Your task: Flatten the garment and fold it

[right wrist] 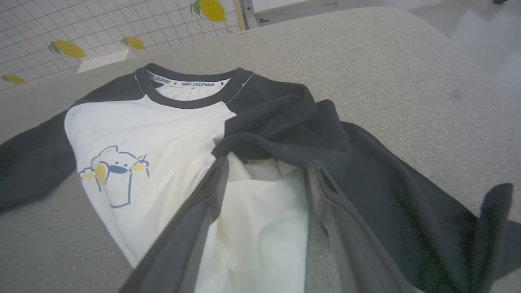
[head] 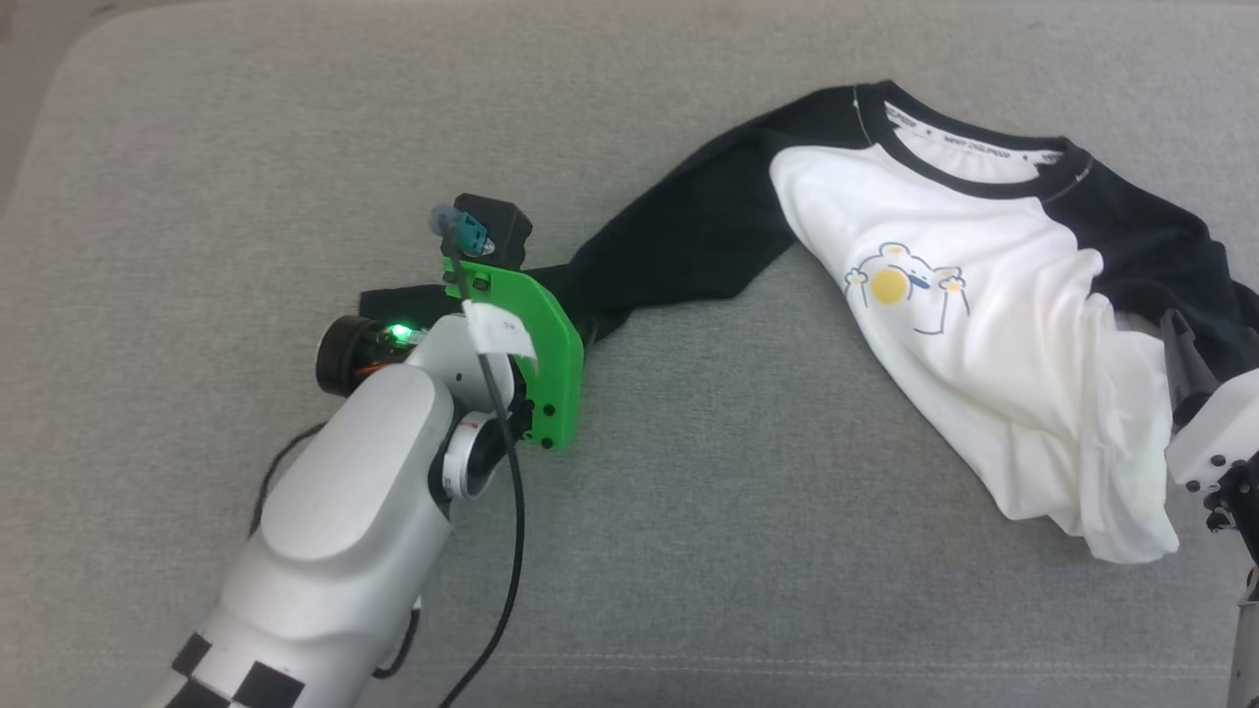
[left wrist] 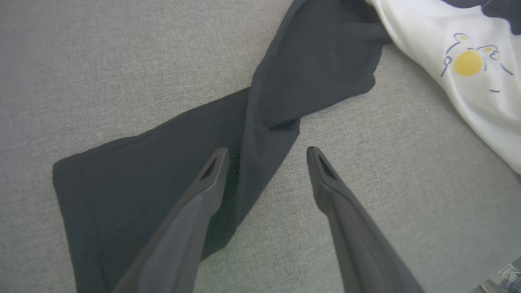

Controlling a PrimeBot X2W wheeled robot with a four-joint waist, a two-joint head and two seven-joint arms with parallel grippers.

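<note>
The garment (head: 984, 324) lies crumpled on the right of the grey cloth surface, chest print (head: 890, 285) facing up. One black sleeve (head: 689, 246) stretches left toward my left wrist (head: 511, 334). In the left wrist view that sleeve (left wrist: 171, 162) lies flat with a twist in it. My left gripper (left wrist: 266, 154) stands open just over it, one finger above the sleeve and the other above bare surface, holding nothing. My right gripper (right wrist: 268, 165) is open over the bunched white body (right wrist: 260, 228) and the folded black sleeve (right wrist: 366, 171). One of its fingers (head: 1183, 364) shows at the garment's right edge.
The grey padded surface (head: 689, 511) spreads wide in front and to the left. Its rounded far-left corner (head: 89, 49) marks the edge. A black cable (head: 511, 551) hangs from my left arm. A tiled wall with lemon prints (right wrist: 65, 49) stands beyond the surface.
</note>
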